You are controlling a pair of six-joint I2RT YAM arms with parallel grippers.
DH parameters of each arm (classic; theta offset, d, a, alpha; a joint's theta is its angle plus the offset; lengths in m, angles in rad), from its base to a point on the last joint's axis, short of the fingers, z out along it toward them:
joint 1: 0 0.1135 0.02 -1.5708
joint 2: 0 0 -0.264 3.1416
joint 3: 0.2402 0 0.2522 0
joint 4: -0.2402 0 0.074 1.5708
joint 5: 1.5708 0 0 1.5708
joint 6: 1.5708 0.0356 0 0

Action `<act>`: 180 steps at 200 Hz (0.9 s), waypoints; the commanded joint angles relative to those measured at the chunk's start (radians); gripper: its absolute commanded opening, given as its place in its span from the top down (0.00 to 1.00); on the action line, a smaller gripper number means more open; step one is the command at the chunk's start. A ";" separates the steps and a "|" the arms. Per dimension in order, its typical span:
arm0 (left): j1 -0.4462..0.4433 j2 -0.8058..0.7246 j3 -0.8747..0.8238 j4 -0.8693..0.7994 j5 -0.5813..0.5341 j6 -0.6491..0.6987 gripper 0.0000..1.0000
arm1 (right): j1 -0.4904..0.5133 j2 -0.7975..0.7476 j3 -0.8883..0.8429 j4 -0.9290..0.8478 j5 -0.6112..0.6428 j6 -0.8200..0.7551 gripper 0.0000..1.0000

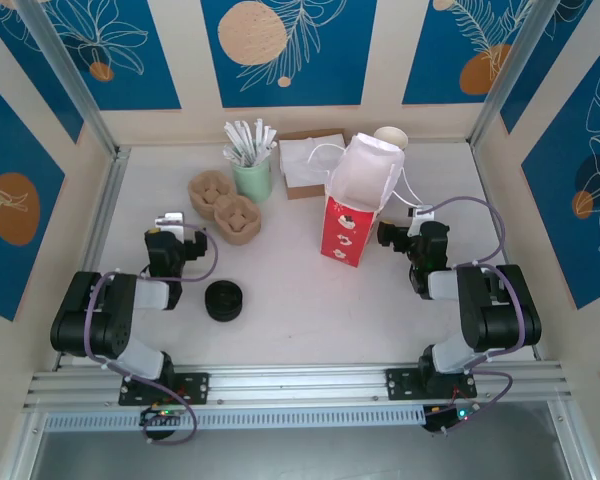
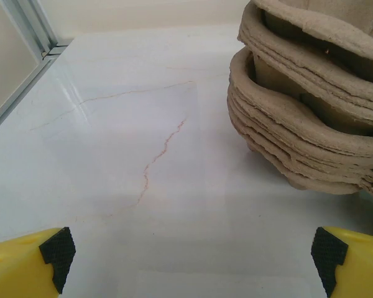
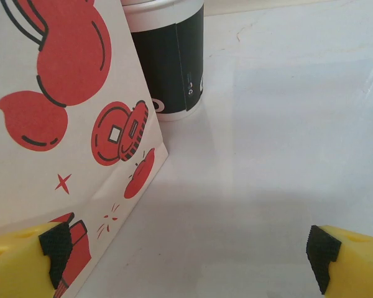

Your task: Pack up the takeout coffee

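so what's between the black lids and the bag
Nothing. In the top view the stretch of table between the lids and the bag is bare.

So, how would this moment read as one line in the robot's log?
left gripper: open, facing cup-carrier stack | right gripper: open, beside red-and-white bag | bag top: open | lid stack: on table

The left claw [image 2: 193, 257] stands wide, its yellow fingers [image 2: 18, 267] at the two bottom corners, each tipped with a black pad [image 2: 57, 250]. Between them lies the glossy white surface [image 2: 112, 186], crossed by a thin reddish vein [image 2: 161, 152]. At the upper right a stack of moulded-pulp cup carriers [image 2: 298, 130] rests on the surface, apart from the claw. An aluminium rail [image 2: 25, 43] runs along the upper left edge.
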 commanded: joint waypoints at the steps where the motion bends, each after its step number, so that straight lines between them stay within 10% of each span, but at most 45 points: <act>1: -0.009 0.007 0.013 -0.001 -0.010 0.017 0.01 | -0.005 0.002 0.002 0.041 -0.008 -0.017 0.01; 131: -0.008 0.003 0.007 0.011 -0.009 0.020 0.01 | -0.020 -0.014 0.010 0.012 -0.039 -0.010 0.01; 180: -0.008 -0.213 0.034 -0.214 -0.055 0.006 0.01 | -0.028 -0.127 0.014 -0.095 -0.007 0.010 0.01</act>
